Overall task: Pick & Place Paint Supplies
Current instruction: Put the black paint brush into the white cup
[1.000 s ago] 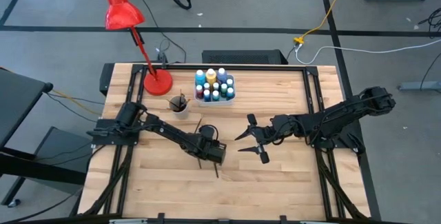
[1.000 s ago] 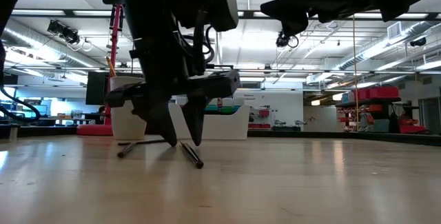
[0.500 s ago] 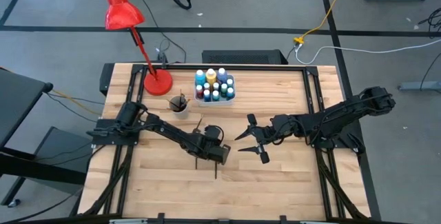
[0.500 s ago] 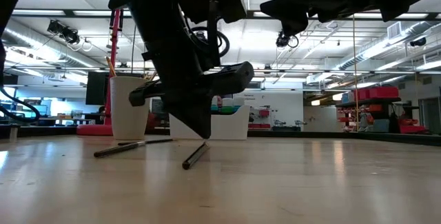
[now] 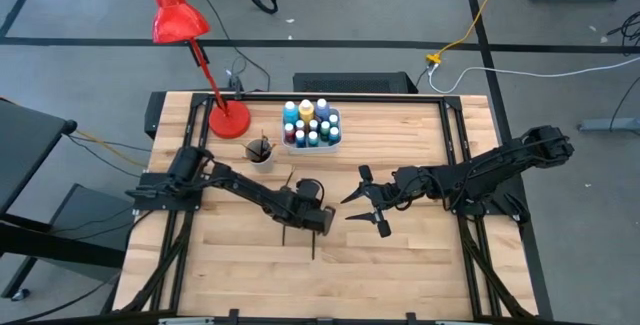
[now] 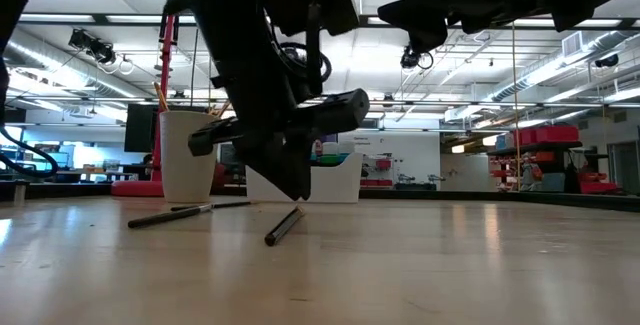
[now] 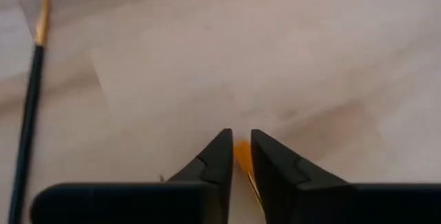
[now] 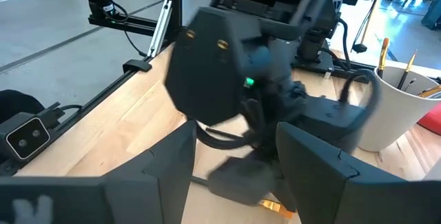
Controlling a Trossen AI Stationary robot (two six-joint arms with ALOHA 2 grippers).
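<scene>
While the left gripper (image 5: 312, 219) sits low near the middle of the table (image 5: 420, 265), its fingers (image 7: 219, 156) are drawn narrow around the orange tip of a paintbrush (image 7: 242, 156), as the left wrist view shows. In the low view that brush (image 6: 283, 225) lies slanted on the wood with one end under the gripper's body. A second paintbrush (image 6: 170, 214) rests flat on the table just beside it, on the cup side, and the left wrist view shows this dark handle with its yellowish end (image 7: 29, 107) well apart from the fingers.

Behind the left arm stands a white cup (image 5: 260, 152) holding more brushes, close to the red lamp base (image 5: 229, 119). Next to the cup a white tray (image 5: 312, 125) carries the paint bottles, blue, teal, yellow and white, packed close together near the table's far edge.

The right gripper (image 5: 367, 202) hangs above the table centre, near the left gripper but not touching it, with its fingers spread wide and nothing between them. The nearest strip of the table and its right side are bare wood, giving free room on those sides; the far-left corner is crowded by lamp, cup and tray.
</scene>
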